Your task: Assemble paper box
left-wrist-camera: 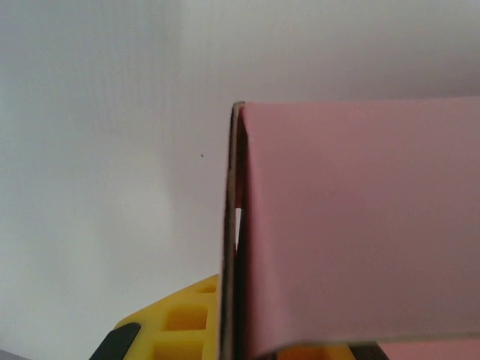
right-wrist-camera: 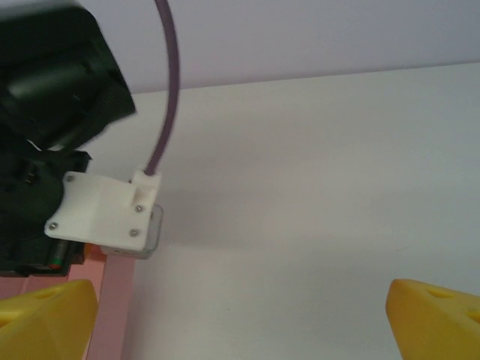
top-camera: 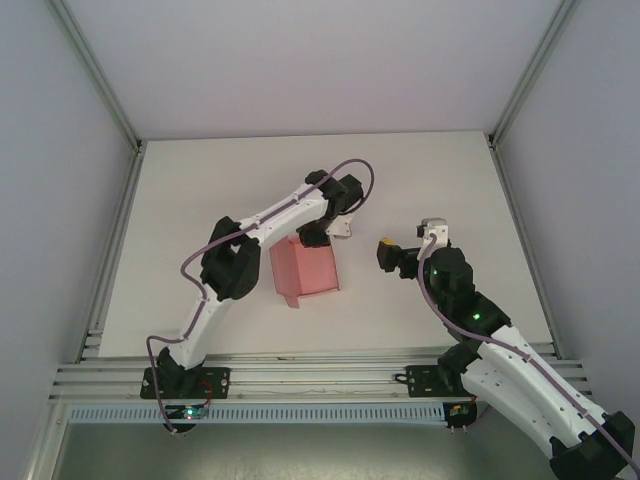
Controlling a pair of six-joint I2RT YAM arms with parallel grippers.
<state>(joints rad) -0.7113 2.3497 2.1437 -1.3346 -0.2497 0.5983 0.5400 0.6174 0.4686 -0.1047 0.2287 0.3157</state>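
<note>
Paper box [top-camera: 305, 268]: pink card, partly folded, lying at centre frame in the top external view on the white table [top-camera: 420, 180], with a turned-up flap along its lower edge. Left gripper [top-camera: 318, 237] is clamped on its upper edge. The left wrist view adds a folded, two-layer card edge between yellow fingers [left-wrist-camera: 180, 322]. Right gripper [top-camera: 386, 253], right of the box and apart from it, stands fully spread and holds nothing.

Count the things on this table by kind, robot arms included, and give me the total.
Pink paper box: 1
Robot arms: 2 (left arm, right arm)
Total: 3
</note>
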